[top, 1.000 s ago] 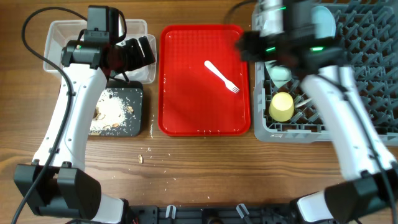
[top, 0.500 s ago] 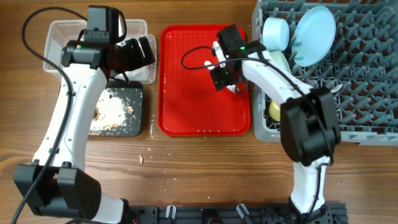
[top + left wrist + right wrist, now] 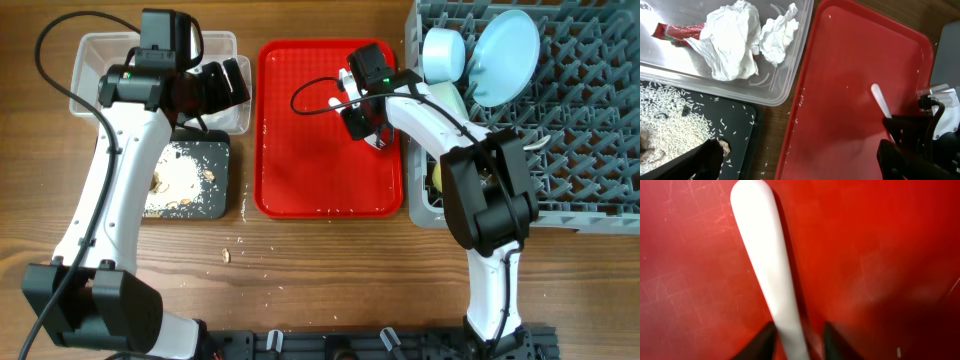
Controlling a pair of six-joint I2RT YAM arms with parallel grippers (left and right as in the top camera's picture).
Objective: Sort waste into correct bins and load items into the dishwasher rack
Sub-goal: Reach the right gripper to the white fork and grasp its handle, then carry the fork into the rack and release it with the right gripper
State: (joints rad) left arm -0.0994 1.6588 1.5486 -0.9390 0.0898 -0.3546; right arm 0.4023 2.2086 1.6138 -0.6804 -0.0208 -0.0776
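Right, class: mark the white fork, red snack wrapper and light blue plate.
white fork (image 3: 767, 265): right wrist view, mid-handle.
red snack wrapper (image 3: 675, 33): left wrist view, uncovered end.
light blue plate (image 3: 505, 45): overhead view, centre of face.

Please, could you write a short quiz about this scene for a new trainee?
1. True or false: the crumpled napkins lie on the red tray.
2. Which hand straddles the handle of the white fork?
3. Which is in the dishwasher rack? A) white fork B) light blue plate C) crumpled napkins
Key: 1 false, they lie in the clear tub; 2 the right hand; 3 B.
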